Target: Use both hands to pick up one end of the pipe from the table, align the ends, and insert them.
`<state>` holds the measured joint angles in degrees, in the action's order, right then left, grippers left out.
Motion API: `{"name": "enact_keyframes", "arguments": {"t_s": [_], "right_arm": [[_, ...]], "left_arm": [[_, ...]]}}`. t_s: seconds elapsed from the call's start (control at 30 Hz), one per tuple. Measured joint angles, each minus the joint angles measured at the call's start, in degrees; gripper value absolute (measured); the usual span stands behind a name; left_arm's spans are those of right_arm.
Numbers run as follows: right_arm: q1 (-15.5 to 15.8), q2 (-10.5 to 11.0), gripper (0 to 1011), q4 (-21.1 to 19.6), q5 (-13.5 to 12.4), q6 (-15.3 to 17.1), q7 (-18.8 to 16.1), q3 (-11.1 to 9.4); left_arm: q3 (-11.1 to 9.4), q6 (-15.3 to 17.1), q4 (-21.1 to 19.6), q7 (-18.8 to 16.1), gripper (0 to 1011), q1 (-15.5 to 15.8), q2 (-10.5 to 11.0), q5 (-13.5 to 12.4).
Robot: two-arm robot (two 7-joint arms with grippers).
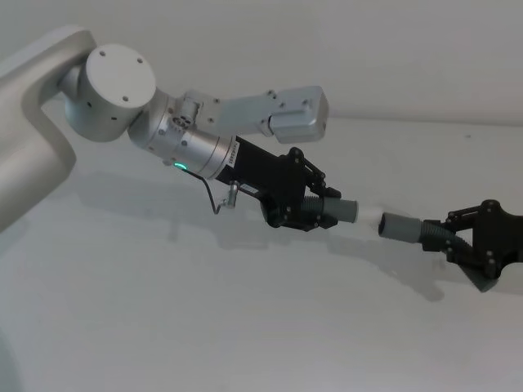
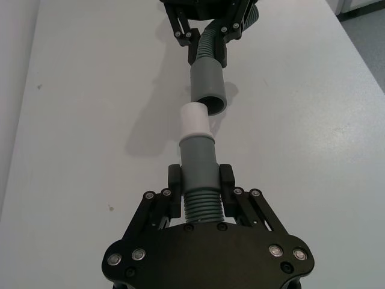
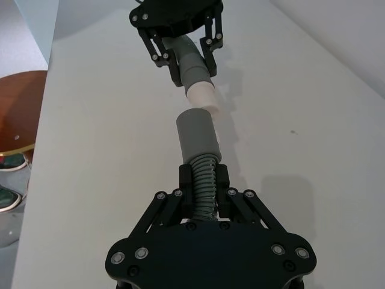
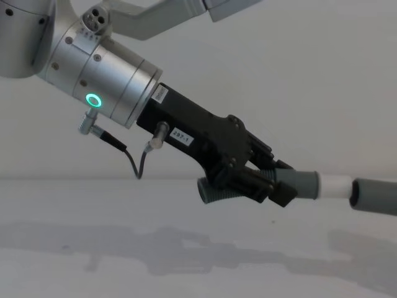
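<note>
Both grippers, left gripper (image 1: pixel 315 214) and right gripper (image 1: pixel 466 245), are black. The 2 pipe pieces are dark grey with ribbed sections; 1 has a white tip (image 2: pixel 195 122). Table (image 1: pixel 204 327) white. Wrist ring light (image 4: pixel 93 100) green.

Left gripper (image 1: pixel 315 211) above table (image 1: pixel 163 310), left of centre, clamped on curved pipe piece (image 1: pixel 331 210); stub tip (image 1: pixel 369 216) pointing right; elbow mouth (image 1: pixel 399 225) just right of tip, apart; right gripper (image 1: pixel 467 242) at right edge, clamped on elbow piece (image 1: pixel 421 231).
</note>
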<state>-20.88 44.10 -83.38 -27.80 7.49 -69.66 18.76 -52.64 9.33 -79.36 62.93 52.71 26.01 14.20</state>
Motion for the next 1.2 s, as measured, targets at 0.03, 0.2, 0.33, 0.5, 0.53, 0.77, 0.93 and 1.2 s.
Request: {"name": "enact_keyframes", "arguments": {"t_s": [0.03, 0.2, 0.33, 0.5, 0.53, 0.77, 0.93, 1.2], "right_arm": [[-0.07, -0.02, 212, 0.06, -0.11, -0.03, 0.0, 0.05], [-0.29, -0.1, 212, 0.25, -0.27, -0.08, 0.03, 0.28], [-0.43, -0.15, 212, 0.38, -0.34, -0.1, 0.12, 0.45], [-0.69, -0.26, 212, 0.61, -0.56, -0.1, 0.28, 0.68], [-0.73, -0.28, 212, 0.64, -0.59, -0.1, 0.31, 0.71], [-1.16, -0.43, 212, 0.94, -0.78, -0.05, 0.64, 1.08], [-1.43, -0.53, 212, 1.14, -1.01, 0.04, 0.87, 1.37], [-1.74, -0.56, 212, 1.33, -1.28, 0.08, 1.23, 1.75]], "left_arm": [[-0.04, 0.0, 0.03, -0.01, 364, 0.03, -0.01, 0.04], [-0.28, 0.02, 0.25, -0.05, 364, 0.27, -0.06, 0.23], [-0.42, 0.02, 0.38, -0.05, 364, 0.39, -0.08, 0.35], [-0.72, -0.03, 0.51, -0.05, 364, 0.59, 0.0, 0.56], [-0.77, -0.04, 0.51, -0.05, 364, 0.63, 0.04, 0.58], [-1.08, -0.09, 0.41, -0.04, 364, 0.73, 0.42, 0.84], [-1.28, -0.09, 0.16, -0.06, 364, 0.76, 0.79, 1.07], [-1.52, 0.02, -0.17, -0.23, 364, 0.8, 1.21, 1.38]]}}
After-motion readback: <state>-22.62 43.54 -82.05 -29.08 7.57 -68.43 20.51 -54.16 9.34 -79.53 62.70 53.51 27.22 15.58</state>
